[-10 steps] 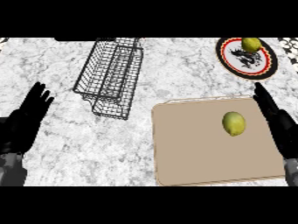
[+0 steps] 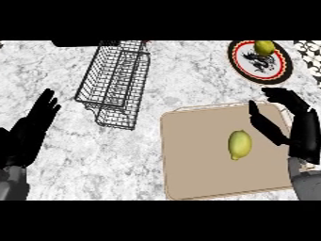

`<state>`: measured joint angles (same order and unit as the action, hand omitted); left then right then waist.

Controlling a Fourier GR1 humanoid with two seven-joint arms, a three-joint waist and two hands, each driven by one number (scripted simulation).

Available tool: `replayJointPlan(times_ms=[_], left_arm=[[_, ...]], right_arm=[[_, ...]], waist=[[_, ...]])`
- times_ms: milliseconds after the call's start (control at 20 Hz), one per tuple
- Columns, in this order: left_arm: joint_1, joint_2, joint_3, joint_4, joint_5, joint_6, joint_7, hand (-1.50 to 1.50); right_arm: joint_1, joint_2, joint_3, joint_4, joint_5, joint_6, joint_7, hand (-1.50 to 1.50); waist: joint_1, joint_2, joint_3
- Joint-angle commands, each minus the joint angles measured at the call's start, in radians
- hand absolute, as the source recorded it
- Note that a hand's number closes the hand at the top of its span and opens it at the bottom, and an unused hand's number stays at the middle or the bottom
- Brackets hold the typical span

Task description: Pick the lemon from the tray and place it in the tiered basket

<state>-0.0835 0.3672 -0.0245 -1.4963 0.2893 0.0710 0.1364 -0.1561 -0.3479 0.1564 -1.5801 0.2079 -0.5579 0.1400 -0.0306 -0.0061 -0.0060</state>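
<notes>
A yellow lemon [image 2: 240, 144] lies on the beige tray [image 2: 197, 164] at the lower right of the head view. My right hand [image 2: 291, 124] hovers over the tray's right side, just right of the lemon, open, with thumb and fingers spread toward it and not touching it. The black wire tiered basket [image 2: 116, 82] stands at the upper left of the tray, with nothing in it. My left hand [image 2: 31, 129] rests open at the left, fingers up, well away from the basket.
A round red-rimmed plate [image 2: 260, 61] with a dark figure sits at the back right and carries a second yellow-green fruit [image 2: 264, 47]. Marble counter lies between the basket and the tray. Patterned tiles show at both far corners.
My right hand has moved left and down over the tray's right side, closer to the lemon, with thumb spread. The lemon has moved a little left and toward the front of the tray; the basket and left hand have stayed put.
</notes>
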Motion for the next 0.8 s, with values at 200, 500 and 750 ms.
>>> replayJointPlan(times_ms=[200, 500, 750], left_arm=[[0.04, 0.021, -0.035, -0.062, -0.028, -0.025, 0.026, 0.0], [0.059, 0.009, -0.02, -0.043, -0.032, -0.005, 0.01, 0.0], [0.033, 0.022, -0.02, -0.056, -0.024, -0.017, 0.037, 0.0]], right_arm=[[-0.007, 0.15, 0.068, 0.045, 0.522, -0.398, 0.228, -1.5], [0.053, 0.038, 0.051, 0.045, 0.815, -0.085, 0.485, -1.5], [0.048, 0.05, 0.15, 0.035, 0.851, 0.291, 0.701, -1.5]], waist=[[0.035, 0.0, 0.001], [0.003, -0.009, -0.01], [0.021, -0.008, -0.009]])
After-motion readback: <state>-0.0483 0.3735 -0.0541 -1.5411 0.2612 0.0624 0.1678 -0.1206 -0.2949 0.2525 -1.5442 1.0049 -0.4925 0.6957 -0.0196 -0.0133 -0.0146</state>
